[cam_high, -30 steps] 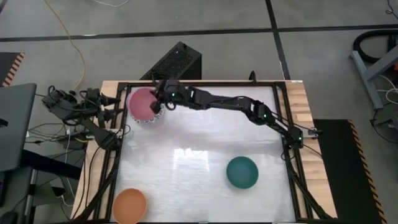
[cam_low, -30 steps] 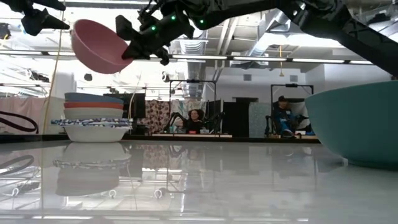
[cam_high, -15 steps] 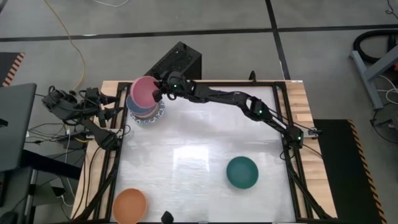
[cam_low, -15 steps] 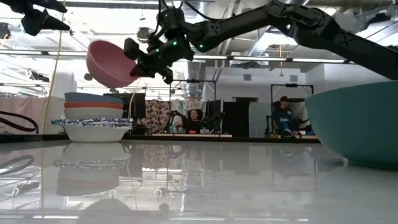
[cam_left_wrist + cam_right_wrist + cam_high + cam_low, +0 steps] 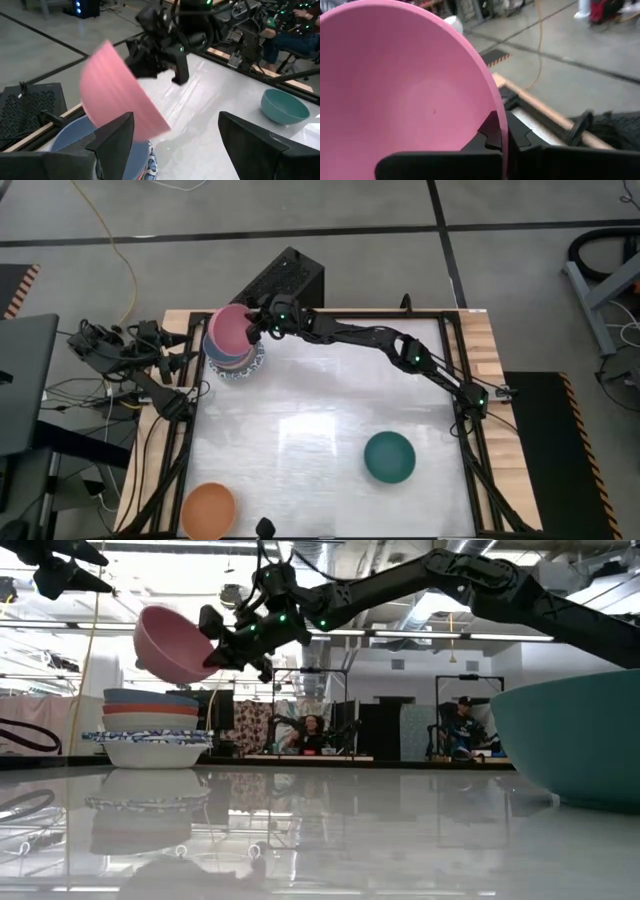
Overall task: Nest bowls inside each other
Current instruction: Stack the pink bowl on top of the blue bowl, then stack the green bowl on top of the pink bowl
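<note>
Reaching far across the table, the right gripper (image 5: 222,645) pinches the rim of the pink bowl (image 5: 172,643), fingers clamped tight on its edge. That bowl hangs in the air above the stack of bowls (image 5: 152,727) at the far left corner, tilted, its mouth facing up and toward the gripper, not touching the blue bowl (image 5: 150,696) on top. From overhead the pink bowl (image 5: 230,328) covers most of the stack, a patterned rim peeking out below. The left gripper (image 5: 172,145) waits beside the stack, fingers spread wide and empty. Well apart sit the green bowl (image 5: 389,456), perhaps more teal, and the orange bowl (image 5: 208,509) at the near edge, both upright.
</note>
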Controlling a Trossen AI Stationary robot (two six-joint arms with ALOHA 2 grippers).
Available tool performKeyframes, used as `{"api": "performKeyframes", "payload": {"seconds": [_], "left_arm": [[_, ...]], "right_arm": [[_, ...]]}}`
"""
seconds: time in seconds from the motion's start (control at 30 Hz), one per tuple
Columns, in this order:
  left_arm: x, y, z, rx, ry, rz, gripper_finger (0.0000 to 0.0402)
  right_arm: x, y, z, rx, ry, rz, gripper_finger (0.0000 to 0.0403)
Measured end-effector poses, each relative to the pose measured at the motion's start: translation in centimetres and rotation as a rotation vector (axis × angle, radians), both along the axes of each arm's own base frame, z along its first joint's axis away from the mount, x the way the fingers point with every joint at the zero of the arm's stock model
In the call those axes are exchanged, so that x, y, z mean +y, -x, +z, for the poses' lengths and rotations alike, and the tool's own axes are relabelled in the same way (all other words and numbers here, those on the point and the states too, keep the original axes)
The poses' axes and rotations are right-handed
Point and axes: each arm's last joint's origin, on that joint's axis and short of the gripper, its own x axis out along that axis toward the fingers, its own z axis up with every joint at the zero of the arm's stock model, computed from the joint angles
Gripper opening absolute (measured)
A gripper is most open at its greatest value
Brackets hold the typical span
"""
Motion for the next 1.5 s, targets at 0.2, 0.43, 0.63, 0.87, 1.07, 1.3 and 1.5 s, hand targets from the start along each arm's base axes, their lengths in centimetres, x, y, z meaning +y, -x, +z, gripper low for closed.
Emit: {"api": "performKeyframes", "payload": {"seconds": [0.2, 0.43, 0.63, 0.87, 1.07, 1.3, 1.5], "left_arm": [[0.0, 0.0, 0.0, -0.001, 0.004, 0.001, 0.0279], [0.0, 0.0, 0.0, -0.001, 0.003, 0.0, 0.0279], [0.0, 0.0, 0.0, -0.002, 0.007, -0.002, 0.0279], [0.0, 0.0, 0.0, -0.005, 0.02, -0.003, 0.0279], [-0.2, -0.3, -0.4, 0.002, 0.022, -0.001, 0.0279], [-1.0, -1.1, -1.8, 0.065, 0.029, -0.054, 0.0279], [-1.2, -1.1, -1.8, 0.084, 0.061, -0.112, 0.0279]], "right_arm": [[-0.4, -0.4, -1.6, 0.019, -0.017, 0.024, 0.0006], [-0.6, -0.5, -2.6, 0.045, -0.034, 0.05, 0.0012], [-0.3, -0.6, -2.3, 0.041, 0.028, 0.067, 0.0023], [-0.1, -0.7, -1.8, -0.002, 0.044, 0.097, 0.011], [-0.4, -0.6, -1.7, -0.01, 0.051, 0.063, 0.0168], [0.4, 0.3, 0.8, 0.048, 0.103, 0.166, 0.0173], [4.4, 4.8, 5.9, 0.403, 0.107, 0.201, 0.0158]]}}
